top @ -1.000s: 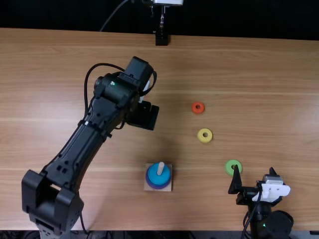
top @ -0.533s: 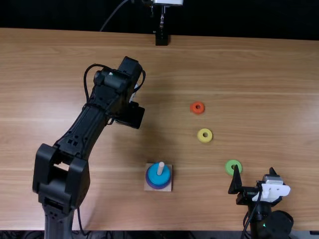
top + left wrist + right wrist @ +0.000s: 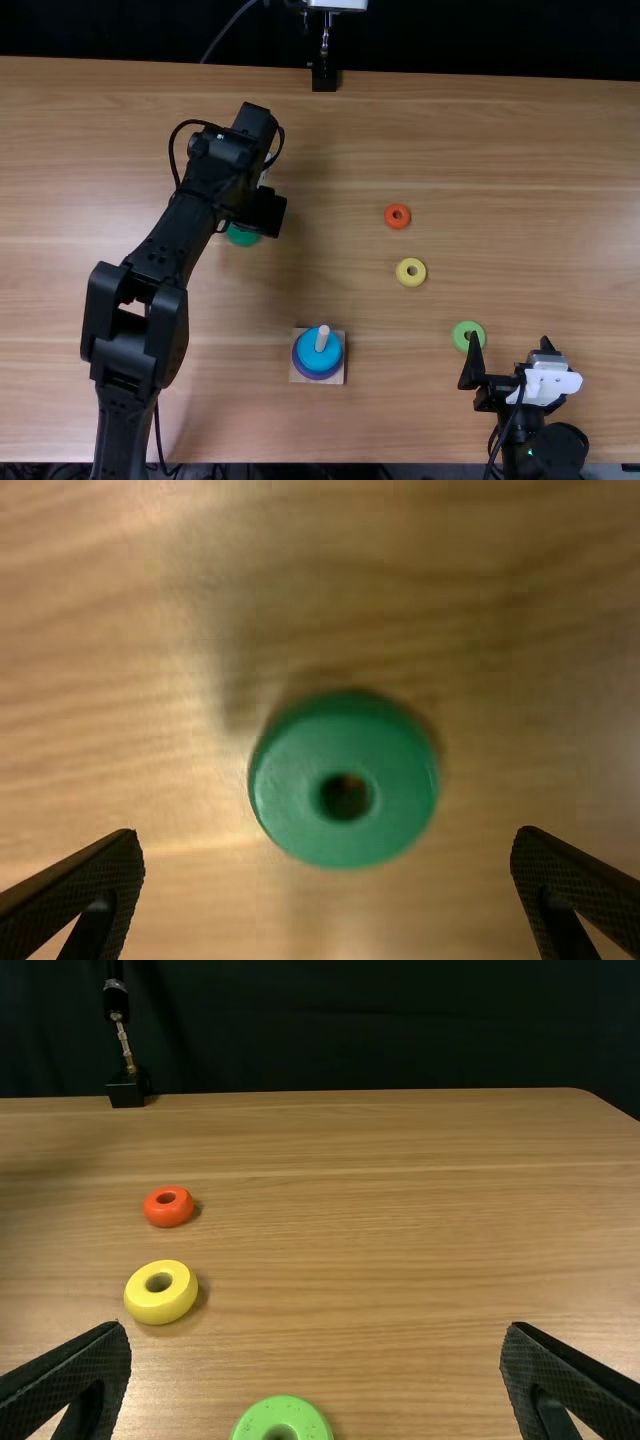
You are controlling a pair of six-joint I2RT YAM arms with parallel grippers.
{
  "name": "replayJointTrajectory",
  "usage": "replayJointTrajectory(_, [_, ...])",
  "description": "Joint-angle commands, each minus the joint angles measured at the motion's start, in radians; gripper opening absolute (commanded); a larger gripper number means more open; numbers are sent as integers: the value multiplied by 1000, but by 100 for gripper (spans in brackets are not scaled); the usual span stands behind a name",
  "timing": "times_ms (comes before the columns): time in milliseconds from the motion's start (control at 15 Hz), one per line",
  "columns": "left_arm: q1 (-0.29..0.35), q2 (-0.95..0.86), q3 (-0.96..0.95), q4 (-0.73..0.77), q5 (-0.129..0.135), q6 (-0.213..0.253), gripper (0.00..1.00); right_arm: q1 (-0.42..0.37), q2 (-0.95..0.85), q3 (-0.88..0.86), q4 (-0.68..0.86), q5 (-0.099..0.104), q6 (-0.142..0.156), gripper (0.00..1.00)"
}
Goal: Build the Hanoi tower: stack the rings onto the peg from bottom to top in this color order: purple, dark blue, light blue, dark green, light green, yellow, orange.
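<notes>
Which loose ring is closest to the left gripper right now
The dark green ring, beneath the left gripper; the orange one, yellow one and light green one lie farther right.

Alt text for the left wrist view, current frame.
A dark green ring lies on a light brown wooden table, seen from above with its centre hole showing. The left gripper is open over it, its two flat black fingers spread wide on opposite sides of the ring, neither touching it.
</notes>
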Motion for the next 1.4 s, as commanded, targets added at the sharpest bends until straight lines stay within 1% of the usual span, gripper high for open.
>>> replayJointTrajectory(0, [14,35,33,1,-1,3,100,8,-13,-63,-60,31,5,100])
replayJointTrajectory(600, [20,94,33,19,3,5,100,8,-13,-63,-60,29,5,100])
replayJointTrajectory(1267, [30,108,27,28,1,11,100,8,-13,-63,-60,31,5,100])
replayJointTrajectory(1333, [28,108,25,36,1,11,86,8,-13,-63,-60,29,5,100])
